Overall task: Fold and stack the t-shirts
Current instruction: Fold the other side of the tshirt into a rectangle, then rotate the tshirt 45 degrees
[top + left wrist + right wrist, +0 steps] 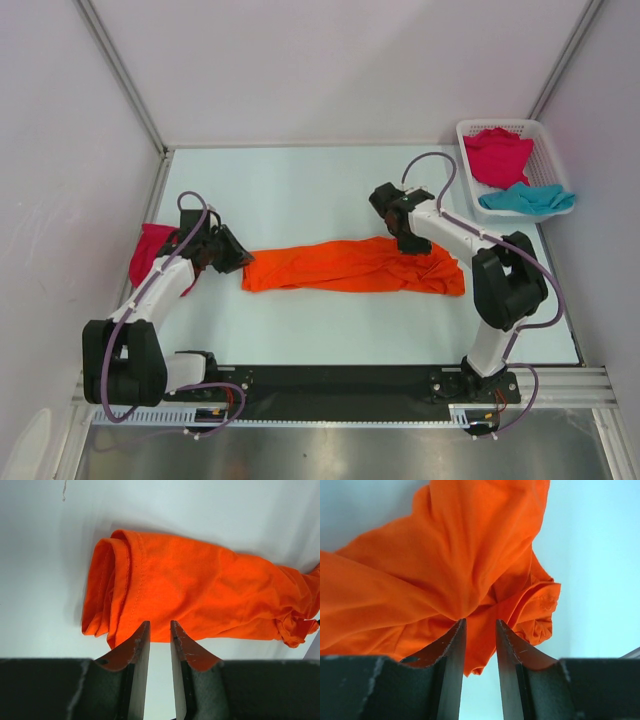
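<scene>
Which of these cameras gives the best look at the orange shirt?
The top external view: the orange t-shirt lies there end to end as one long band. The left wrist view shows its folded end close up, the far end cropped; the right wrist view shows only bunched folds.

Four t-shirts (355, 266); one basket (505, 123)

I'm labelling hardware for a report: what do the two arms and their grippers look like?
Left arm and right arm: white links, black joints, a purple cable looping along each. Their fingers are dark tapering wedges with scuffed edges.
</scene>
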`<act>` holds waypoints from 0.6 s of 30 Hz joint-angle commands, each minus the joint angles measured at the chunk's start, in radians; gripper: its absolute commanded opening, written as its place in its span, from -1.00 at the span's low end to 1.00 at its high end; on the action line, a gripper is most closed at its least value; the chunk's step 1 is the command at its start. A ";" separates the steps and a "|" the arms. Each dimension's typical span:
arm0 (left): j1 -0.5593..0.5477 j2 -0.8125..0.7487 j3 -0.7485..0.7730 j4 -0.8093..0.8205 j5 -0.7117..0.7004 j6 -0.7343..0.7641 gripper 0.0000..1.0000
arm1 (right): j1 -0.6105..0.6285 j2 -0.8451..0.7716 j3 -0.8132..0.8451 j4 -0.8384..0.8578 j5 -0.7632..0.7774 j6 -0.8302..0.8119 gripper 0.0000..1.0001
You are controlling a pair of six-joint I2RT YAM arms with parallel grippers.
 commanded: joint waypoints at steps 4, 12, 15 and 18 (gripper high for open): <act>0.012 -0.004 -0.010 0.017 0.018 0.026 -0.44 | 0.057 -0.080 -0.142 -0.004 -0.002 0.051 -0.31; 0.017 -0.022 -0.031 0.021 0.024 0.032 -0.45 | 0.149 -0.137 -0.282 -0.031 -0.028 0.163 -0.31; 0.018 -0.028 -0.038 0.019 0.027 0.034 -0.45 | 0.197 -0.153 -0.290 -0.059 -0.036 0.201 -0.31; 0.020 -0.031 -0.039 0.021 0.030 0.032 -0.45 | 0.223 -0.156 -0.285 -0.077 -0.034 0.223 -0.31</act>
